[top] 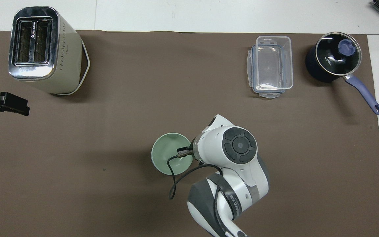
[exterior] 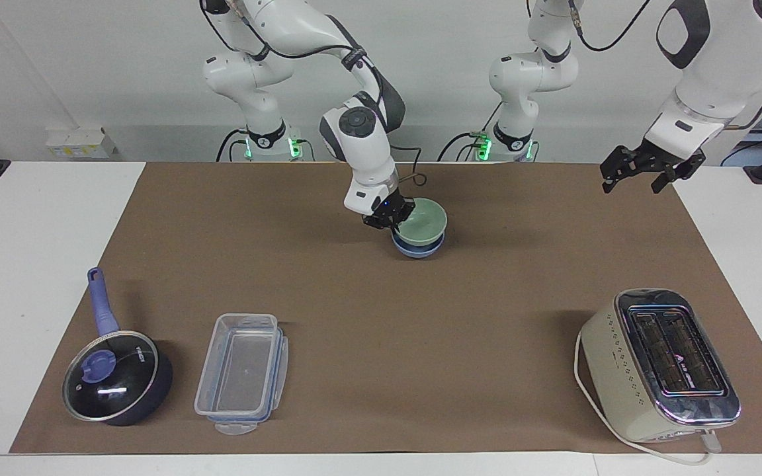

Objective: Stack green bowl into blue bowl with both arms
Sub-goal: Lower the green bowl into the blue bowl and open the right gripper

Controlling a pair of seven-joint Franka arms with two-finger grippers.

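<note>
The green bowl (exterior: 426, 221) sits nested in the blue bowl (exterior: 417, 250) on the brown mat, at the middle of the table near the robots. Only the blue bowl's lower wall shows under it. In the overhead view the green bowl (top: 166, 156) covers the blue bowl completely. My right gripper (exterior: 394, 223) is shut on the green bowl's rim, on the side toward the right arm's end; it also shows in the overhead view (top: 183, 152). My left gripper (exterior: 632, 187) waits open and empty in the air over the mat's edge at the left arm's end (top: 18, 107).
A cream toaster (exterior: 662, 363) stands far from the robots at the left arm's end. A clear lidded container (exterior: 242, 373) and a dark pot with a blue handle (exterior: 116, 377) stand far from the robots at the right arm's end.
</note>
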